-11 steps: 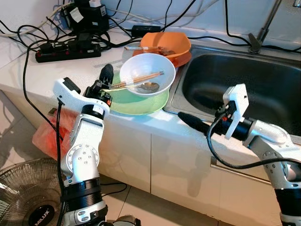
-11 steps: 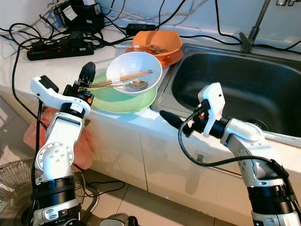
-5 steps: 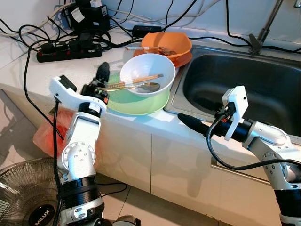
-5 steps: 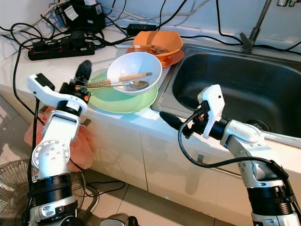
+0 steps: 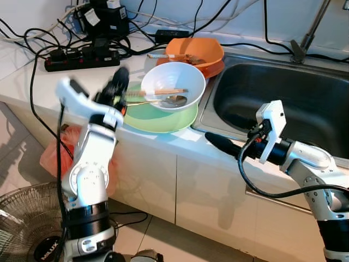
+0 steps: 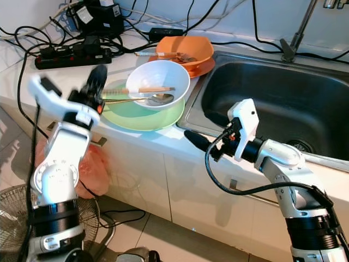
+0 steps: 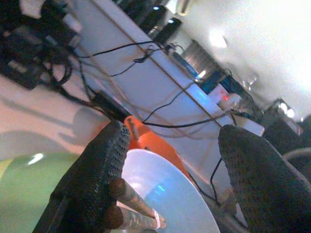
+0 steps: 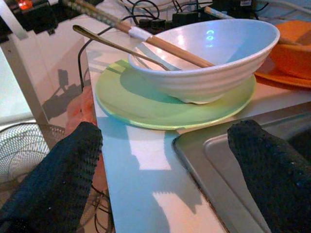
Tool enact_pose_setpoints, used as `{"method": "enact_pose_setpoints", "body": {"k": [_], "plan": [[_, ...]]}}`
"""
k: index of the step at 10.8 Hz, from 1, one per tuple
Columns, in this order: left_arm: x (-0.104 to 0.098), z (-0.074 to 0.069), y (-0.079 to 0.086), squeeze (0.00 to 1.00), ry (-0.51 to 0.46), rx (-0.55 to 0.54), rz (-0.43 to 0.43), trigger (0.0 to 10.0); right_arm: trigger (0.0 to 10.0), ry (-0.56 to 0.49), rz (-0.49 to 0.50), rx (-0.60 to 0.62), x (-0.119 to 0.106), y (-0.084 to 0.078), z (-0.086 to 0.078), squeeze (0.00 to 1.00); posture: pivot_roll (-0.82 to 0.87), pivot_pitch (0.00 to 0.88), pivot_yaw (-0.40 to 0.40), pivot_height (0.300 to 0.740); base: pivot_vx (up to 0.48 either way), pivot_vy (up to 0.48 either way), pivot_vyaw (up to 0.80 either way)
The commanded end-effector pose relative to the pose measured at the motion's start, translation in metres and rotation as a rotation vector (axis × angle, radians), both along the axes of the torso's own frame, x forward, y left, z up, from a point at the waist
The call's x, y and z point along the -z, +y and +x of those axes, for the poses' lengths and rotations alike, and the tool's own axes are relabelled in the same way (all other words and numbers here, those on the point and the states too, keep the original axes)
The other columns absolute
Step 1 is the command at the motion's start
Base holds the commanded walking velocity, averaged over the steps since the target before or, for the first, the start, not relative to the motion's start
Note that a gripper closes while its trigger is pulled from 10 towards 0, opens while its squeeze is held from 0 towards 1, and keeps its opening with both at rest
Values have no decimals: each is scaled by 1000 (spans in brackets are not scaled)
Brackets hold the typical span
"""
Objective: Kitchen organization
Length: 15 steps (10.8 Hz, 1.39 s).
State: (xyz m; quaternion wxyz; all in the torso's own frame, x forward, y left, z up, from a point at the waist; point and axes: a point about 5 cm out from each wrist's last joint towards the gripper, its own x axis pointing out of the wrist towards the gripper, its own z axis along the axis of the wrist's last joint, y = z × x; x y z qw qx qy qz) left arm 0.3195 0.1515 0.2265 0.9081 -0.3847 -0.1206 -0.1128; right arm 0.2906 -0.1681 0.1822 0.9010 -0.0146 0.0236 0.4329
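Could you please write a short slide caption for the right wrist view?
Open right gripper faces a white bowl holding chopsticks and a spoon, on a green plate beside the sink.

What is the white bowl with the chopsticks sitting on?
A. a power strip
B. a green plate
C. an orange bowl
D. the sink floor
B: the white bowl, with chopsticks and a spoon in it, rests on the green plate on the counter, beside the sink.
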Motion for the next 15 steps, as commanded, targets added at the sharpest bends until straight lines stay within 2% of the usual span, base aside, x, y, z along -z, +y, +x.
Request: {"method": "enact_pose_setpoints", "body": {"k": [1,3,4,5,6,7,8,9,10,11,12,14,15], "plan": [[-8,-1,-5,0,-31,13,47,10000,10000,-18,-2,-22,-3,3,0,1000,173,31,50,740,0,0,0],[-9,-1,-6,0,-42,27,26,10000,10000,-20,-3,-20,-3,3,0,1000,172,31,50,740,0,0,0],[-6,-1,-4,0,-26,16,17,7294,10000,-20,-4,-17,-3,3,0,1000,171,31,51,740,0,0,0],[-5,-1,-4,0,-21,8,12,2863,10000,-21,-4,-15,-3,3,1,1000,171,31,51,740,0,0,0],[-4,-1,-3,0,-18,4,10,3647,10000,-22,-4,-14,-4,3,1,1000,170,31,50,740,0,0,0],[-4,-1,-3,0,-17,3,11,3804,10000,-23,-3,-14,-4,3,1,1000,170,31,50,740,0,0,0],[-15,0,1,0,-61,-8,54,10000,10000,-24,-1,-11,-4,3,1,1000,173,31,48,740,0,0,0],[-23,1,6,0,-85,-52,87,10000,10000,-24,0,-11,-3,3,1,1000,174,30,47,740,0,0,0],[-38,1,13,1000,-132,-113,132,10000,10000,-22,0,-12,-2,3,2,1000,177,31,44,740,0,0,0],[-49,-1,14,1000,-187,-137,182,10000,10000,-22,-1,-13,-2,3,2,1000,180,31,43,740,0,0,0],[-49,-2,11,1000,-202,-137,230,10000,10000,-23,0,-13,-2,3,2,1000,179,30,45,740,0,0,0],[-42,-5,5,1000,-200,-115,260,10000,10000,-23,1,-10,-1,3,2,1000,177,30,48,740,0,0,0],[-40,-4,8,1000,-190,-127,260,10000,10000,-21,0,-9,-1,2,2,1000,176,30,49,740,0,0,0]]}}
